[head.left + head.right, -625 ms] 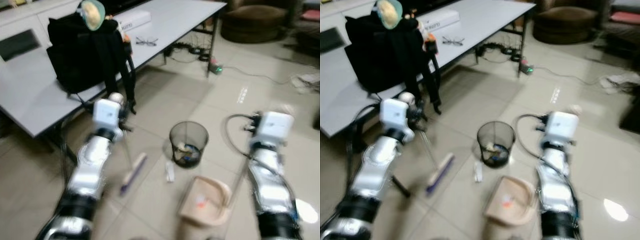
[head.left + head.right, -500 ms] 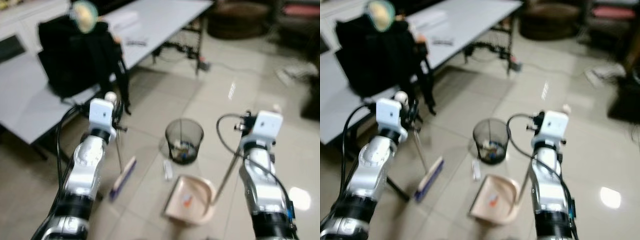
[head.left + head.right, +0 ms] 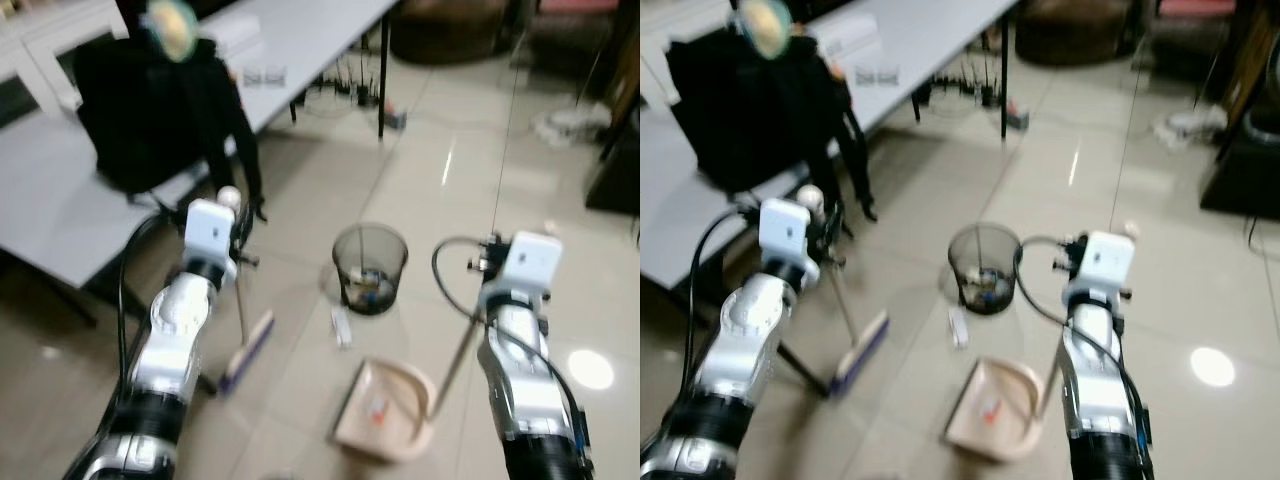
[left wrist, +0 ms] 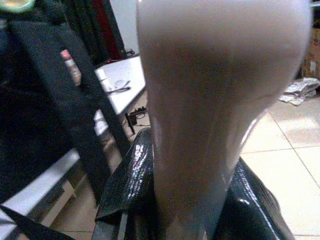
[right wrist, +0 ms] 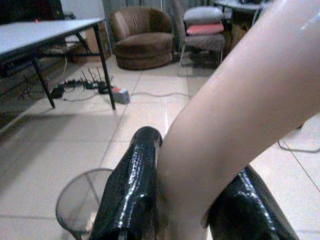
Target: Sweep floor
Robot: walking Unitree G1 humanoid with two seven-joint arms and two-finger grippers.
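Gripping the broom (image 3: 246, 330) by the top of its handle, the left gripper (image 4: 175, 220) is seen with both black fingers (image 4: 130, 175) pressed against the pale handle, closed on it. The broom stands tilted on the tiled floor (image 3: 330, 190), its head resting on the tiles between the left arm and the dustpan (image 3: 390, 410). The right gripper (image 5: 185, 210) is closed in the same way on the dustpan handle, with its fingers (image 5: 132, 185) on both sides of the handle. The dustpan lies flat on the floor just beside the right arm, and a small red and white scrap is seen inside it. A wire bin (image 3: 369, 267) with some rubbish in it stands beyond the dustpan, between the two arms. A small white object (image 3: 341, 325) lies on the floor between the bin and the dustpan. A black backpack (image 3: 150, 110) is placed on a white table (image 3: 300, 40) to the left.
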